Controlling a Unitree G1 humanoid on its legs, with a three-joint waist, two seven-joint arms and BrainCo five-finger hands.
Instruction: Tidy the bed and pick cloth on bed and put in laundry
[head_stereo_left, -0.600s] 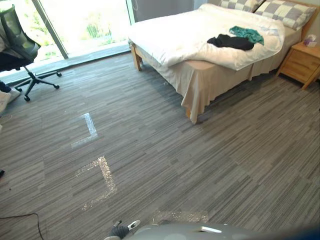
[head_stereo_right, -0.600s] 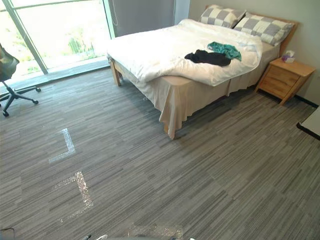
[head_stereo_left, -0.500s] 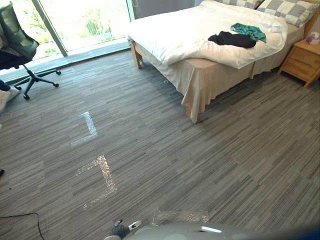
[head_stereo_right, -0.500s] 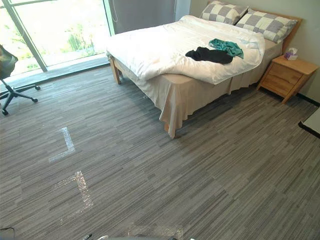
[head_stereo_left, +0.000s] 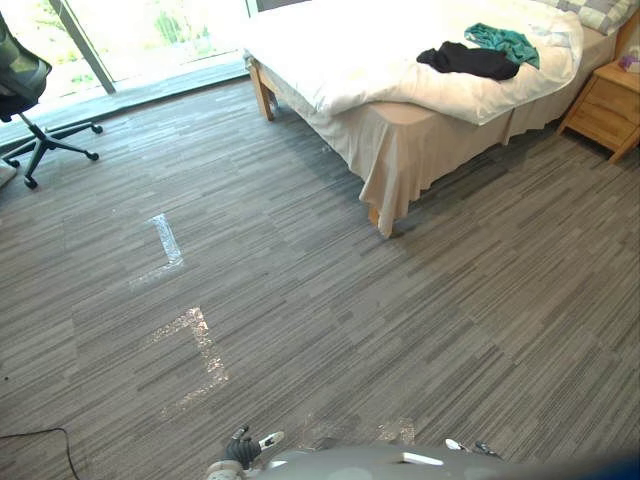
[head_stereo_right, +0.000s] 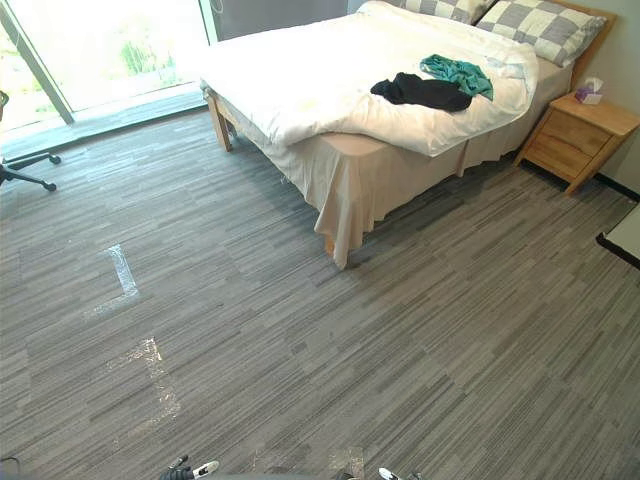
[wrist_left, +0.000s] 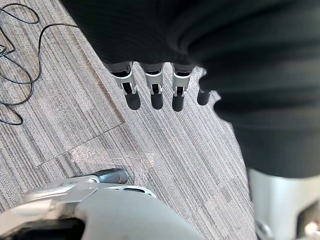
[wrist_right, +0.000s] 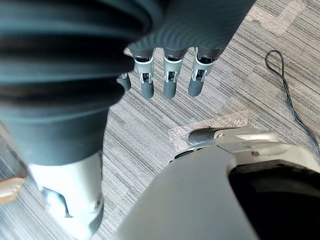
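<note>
A bed (head_stereo_right: 290, 75) with a rumpled white duvet stands across the room at the upper right. On the duvet near the pillows (head_stereo_right: 540, 25) lie a black cloth (head_stereo_right: 420, 92) and, just beyond it, a teal cloth (head_stereo_right: 458, 73). The duvet hangs unevenly over the near side, above a beige bed skirt (head_stereo_right: 350, 190). My left hand (wrist_left: 152, 92) hangs over the carpet with straight fingers and holds nothing. My right hand (wrist_right: 170, 82) hangs the same way, open and empty. Both hands are far from the bed.
A wooden nightstand (head_stereo_right: 580, 135) with a tissue box (head_stereo_right: 590, 90) stands right of the bed. An office chair (head_stereo_left: 30, 90) is at the far left by the large window (head_stereo_right: 100, 50). Shiny tape corners (head_stereo_left: 160, 245) mark the grey striped carpet between me and the bed.
The whole picture has shifted: the camera has moved, and the bed and chair now sit higher in view. The cloths lie as before.
</note>
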